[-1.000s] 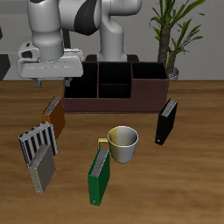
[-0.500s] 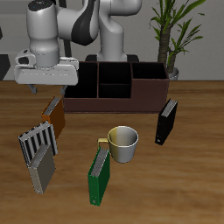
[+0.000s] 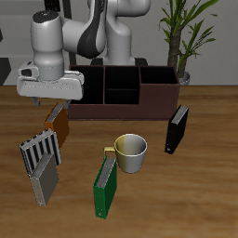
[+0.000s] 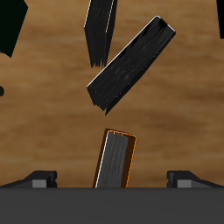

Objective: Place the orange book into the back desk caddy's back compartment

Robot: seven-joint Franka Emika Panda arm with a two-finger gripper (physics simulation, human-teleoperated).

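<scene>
Gripper [image 3: 51, 99], fingers spread open and empty, above the orange book [image 3: 57, 118]. The book stands on the table [image 3: 204, 177] at the caddy's 8 o'clock, just outside the back desk caddy [image 3: 121, 91].

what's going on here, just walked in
A simulated robot arm has its gripper hovering just above the orange book, which stands on the table in front of the caddy. The wrist view shows the fingers spread wide with the book between them, so nothing is grasped yet. The caddy's cells look empty. A green book, black book and cup sit nearer the front.
</scene>
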